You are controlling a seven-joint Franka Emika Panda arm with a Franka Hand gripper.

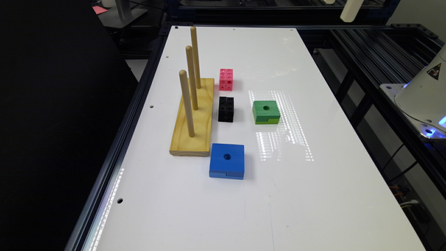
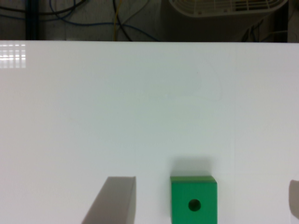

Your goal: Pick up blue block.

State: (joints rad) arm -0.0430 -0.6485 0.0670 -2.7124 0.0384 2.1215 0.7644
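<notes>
Glossy white table (image 1: 313, 195), pale grained wood peg stand (image 1: 195, 132), matt blue block (image 1: 227, 161)

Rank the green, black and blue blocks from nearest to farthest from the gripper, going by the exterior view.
1. green block, on the exterior view's right.
2. black block, beside the peg board.
3. blue block, nearest the camera.

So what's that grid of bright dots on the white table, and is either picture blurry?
Exterior view: the dot grid is glare, a light mirrored in the glossy table, brightest beside the green block; the blue block is sharp. Wrist view: softer focus, a small glare patch at the table's far edge, a faint shadow behind the green block.
</notes>
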